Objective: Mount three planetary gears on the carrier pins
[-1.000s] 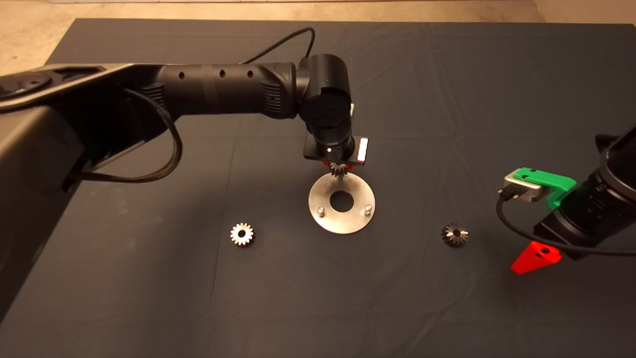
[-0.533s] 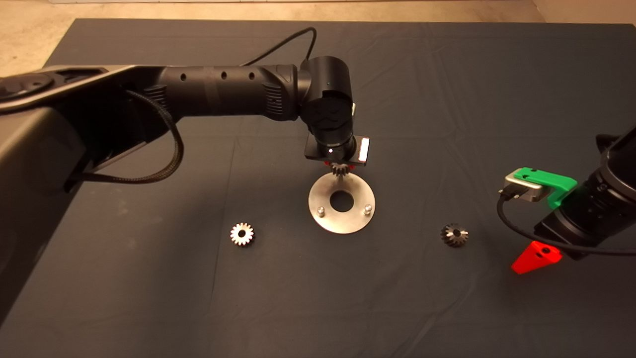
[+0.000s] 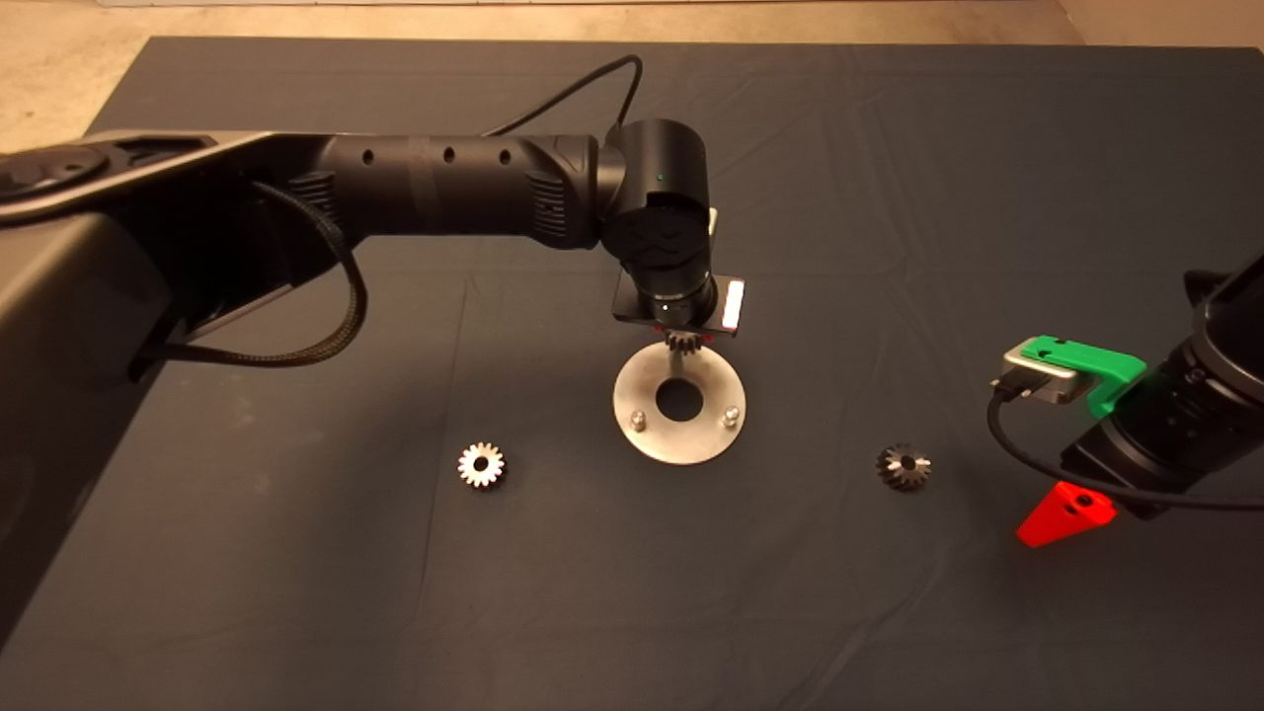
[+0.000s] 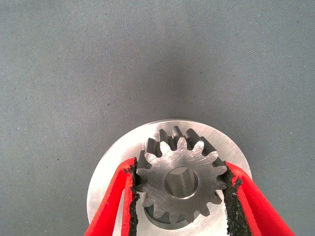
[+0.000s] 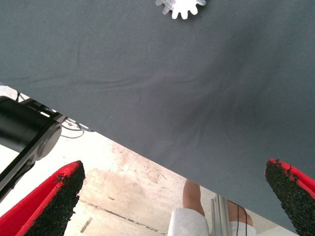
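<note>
My left gripper (image 3: 682, 342) hangs over the far edge of the shiny metal disc (image 3: 652, 380) and is shut on a planetary gear (image 3: 681, 343). In the left wrist view the gear (image 4: 179, 182) sits flat between the black pads (image 4: 132, 187), just above the disc (image 4: 224, 147). Two bare carrier pins (image 3: 638, 419) (image 3: 731, 415) stand on the disc's near side. The third pin is hidden under the held gear. A bright gear (image 3: 481, 464) lies left of the disc and a darker gear (image 3: 903, 466) lies right of it. My right gripper (image 5: 170, 196) waits open at the mat's right edge.
The right arm's red finger (image 3: 1065, 513) and green mount (image 3: 1081, 360) sit just right of the darker gear. The right wrist view shows a gear (image 5: 180, 7), the mat's edge, the floor and a person's leg (image 5: 192, 196).
My left gripper has shifted slightly to the right and nearer over the disc's far edge, still holding the gear. The right arm and the loose gears have not moved.
</note>
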`<action>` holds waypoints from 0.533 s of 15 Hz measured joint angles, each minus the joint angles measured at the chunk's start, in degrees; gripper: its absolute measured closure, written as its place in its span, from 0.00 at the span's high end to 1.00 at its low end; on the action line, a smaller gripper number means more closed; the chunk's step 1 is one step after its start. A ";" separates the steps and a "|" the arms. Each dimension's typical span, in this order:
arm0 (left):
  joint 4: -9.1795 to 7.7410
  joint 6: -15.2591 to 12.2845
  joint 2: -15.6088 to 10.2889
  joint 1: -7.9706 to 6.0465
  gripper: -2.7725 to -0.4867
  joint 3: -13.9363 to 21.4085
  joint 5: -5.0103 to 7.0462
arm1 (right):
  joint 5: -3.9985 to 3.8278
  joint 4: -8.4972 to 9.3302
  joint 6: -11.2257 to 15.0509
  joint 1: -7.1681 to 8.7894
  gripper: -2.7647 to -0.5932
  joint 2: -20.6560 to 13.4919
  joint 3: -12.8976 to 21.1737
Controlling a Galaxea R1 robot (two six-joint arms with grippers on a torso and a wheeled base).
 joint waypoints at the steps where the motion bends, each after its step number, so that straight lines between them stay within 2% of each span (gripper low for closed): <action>1: 0.52 -0.04 -0.01 0.68 0.18 0.04 0.80 | -0.04 -0.01 0.00 -0.16 0.98 -0.02 0.00; 3: 1.40 -0.12 0.11 1.25 0.18 0.43 1.38 | 0.02 -0.02 -0.01 -0.16 0.98 -0.02 0.00; 8: 1.50 -0.01 0.13 1.25 0.18 0.41 1.68 | -0.02 -0.05 0.00 -0.16 0.98 -0.02 0.00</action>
